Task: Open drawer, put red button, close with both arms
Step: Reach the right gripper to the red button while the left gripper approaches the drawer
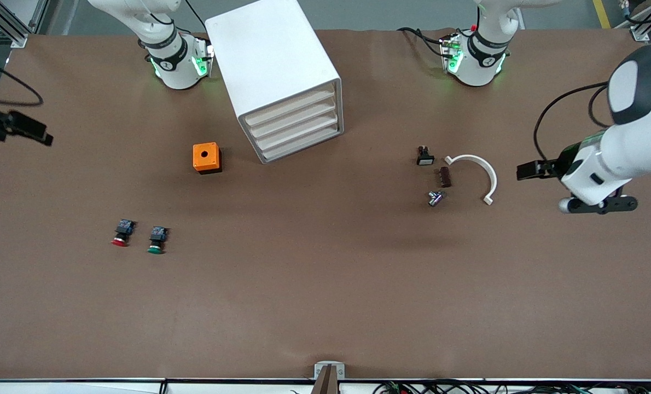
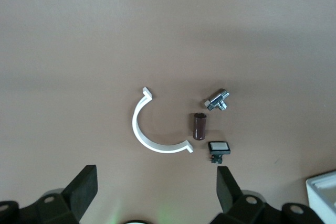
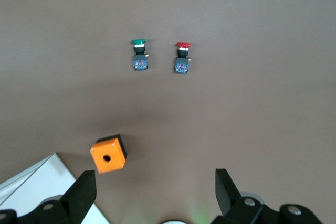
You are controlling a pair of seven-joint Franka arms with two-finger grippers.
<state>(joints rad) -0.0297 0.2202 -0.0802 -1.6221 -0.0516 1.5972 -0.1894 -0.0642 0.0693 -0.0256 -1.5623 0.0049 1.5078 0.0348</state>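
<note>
Red button: lying on its side on the brown worktop, cap toward the front camera, second nearest that camera of all items, toward the right arm's end. Beside it, just apart, a twin with a green cap in the same pose.

Orange box: small cube with a round hole in its top face; farther from the front camera than the two buttons, at about 1 o'clock from them in the front view, near the cabinet.

White cabinet: tall box set at an angle between the two arm bases. Four shallow drawers in its face; the drawer at the top sits flush and closed, like the three under it.

Small parts, toward the left arm's end: white half-ring clamp; brown cylinder beside it; chrome fitting at 7 o'clock from the cylinder; black switch with a pale face at 11 o'clock, details too small to make out.

Left claw: in the air over the worktop at the left arm's end, fingers spread wide, holding nothing.

Right claw: in the air over the right arm's end, fingers spread wide, holding nothing; orange box and both buttons lie in its wrist view.
</note>
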